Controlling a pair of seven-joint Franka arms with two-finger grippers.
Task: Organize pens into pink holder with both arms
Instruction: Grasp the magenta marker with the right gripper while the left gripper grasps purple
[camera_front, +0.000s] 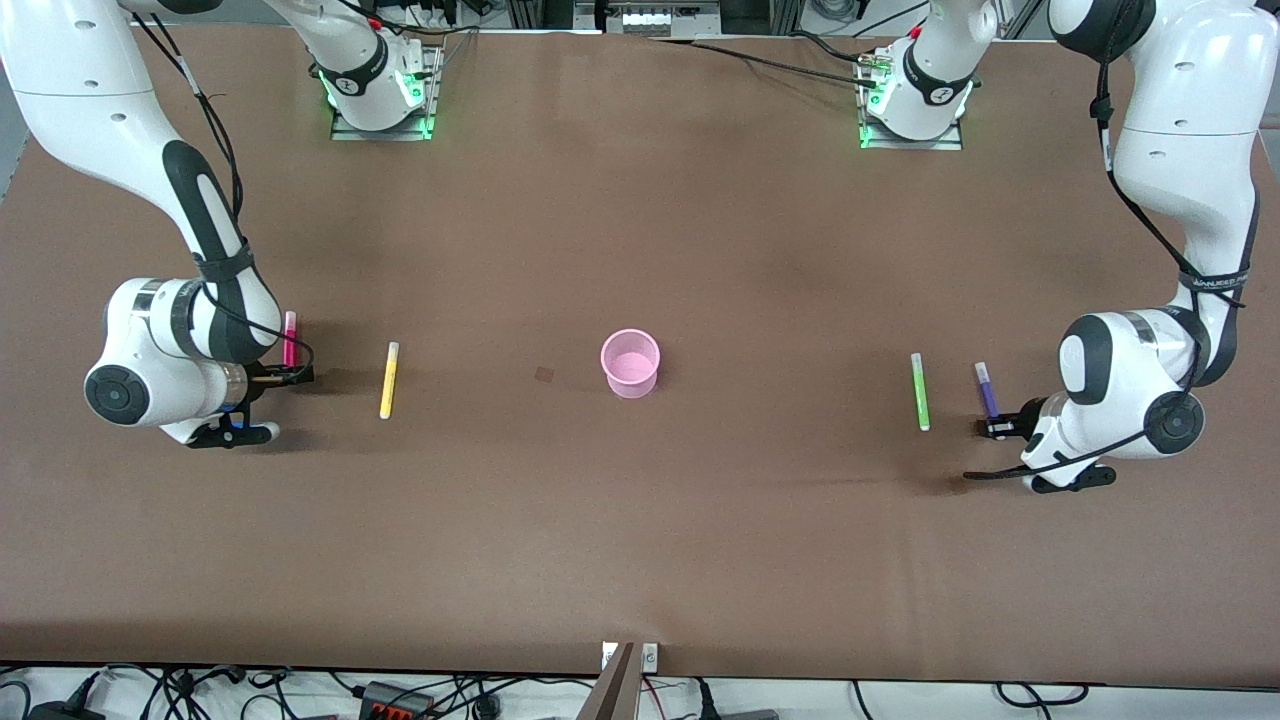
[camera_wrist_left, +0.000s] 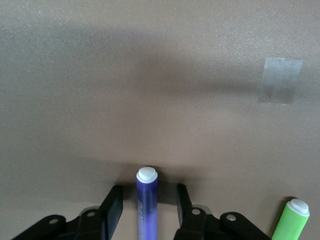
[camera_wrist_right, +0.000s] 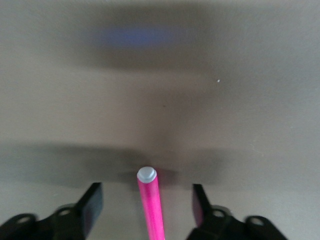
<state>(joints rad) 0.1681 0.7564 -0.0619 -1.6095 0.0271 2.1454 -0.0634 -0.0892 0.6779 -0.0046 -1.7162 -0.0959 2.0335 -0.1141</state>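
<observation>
Both grippers w/ jaws apart: our left gripper straddles the thin purple pen, right gripper the magenta pen, each lengthwise toward the bases, flanking the round pink holder.

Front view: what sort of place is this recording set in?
Probably a robotics lab bench: two arms bolted to base plates on a brown table, loose cables along its edge, and only a pink holder and pens laid out.
</observation>
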